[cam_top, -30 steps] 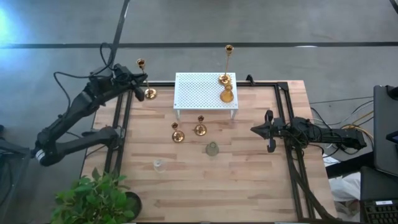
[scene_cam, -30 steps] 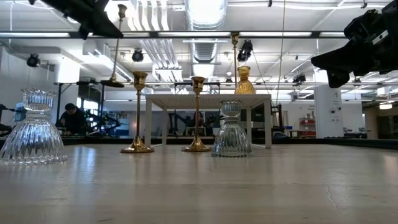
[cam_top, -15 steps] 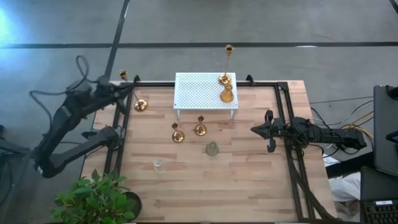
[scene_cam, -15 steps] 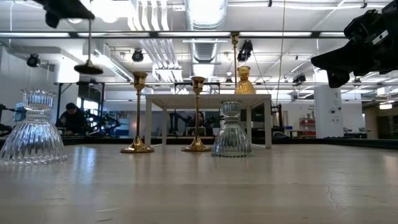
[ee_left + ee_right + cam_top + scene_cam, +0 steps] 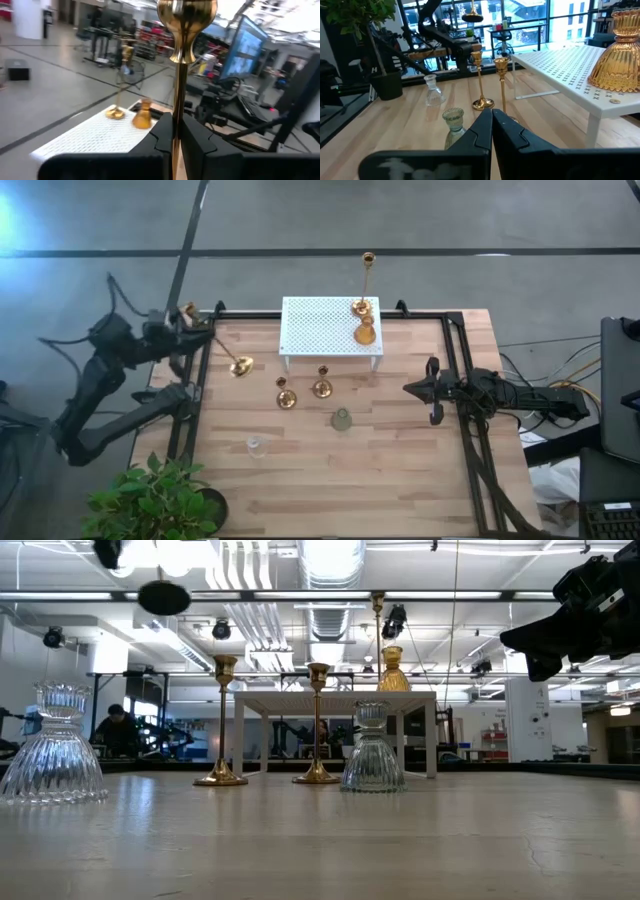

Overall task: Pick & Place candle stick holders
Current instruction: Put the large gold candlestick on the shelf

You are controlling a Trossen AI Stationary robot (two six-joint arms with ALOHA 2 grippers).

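We saw the left hand at about ten o'clock on the desk, at its left edge, closed on the thin stem of a tall brass candlestick and carrying it tilted in the air, cup toward the arm and round base out over the wood toward four o'clock. In the left wrist view the stem ran up between the two dark fingers, which were clamped on it, to the cup at the top. From desk level only its round base showed, high up and clear of the surface. The right hand waited at three o'clock, lifted off the desk, with its fingers pressed together and nothing between them. The white perforated stand stood at twelve o'clock, and on its right end we found the second tall brass candlestick with the amber glass holder just beside it. The two short brass holders stood side by side near the centre, in front of the stand, with the grey-green glass holder toward five o'clock of them and the clear glass holder farther toward seven o'clock.
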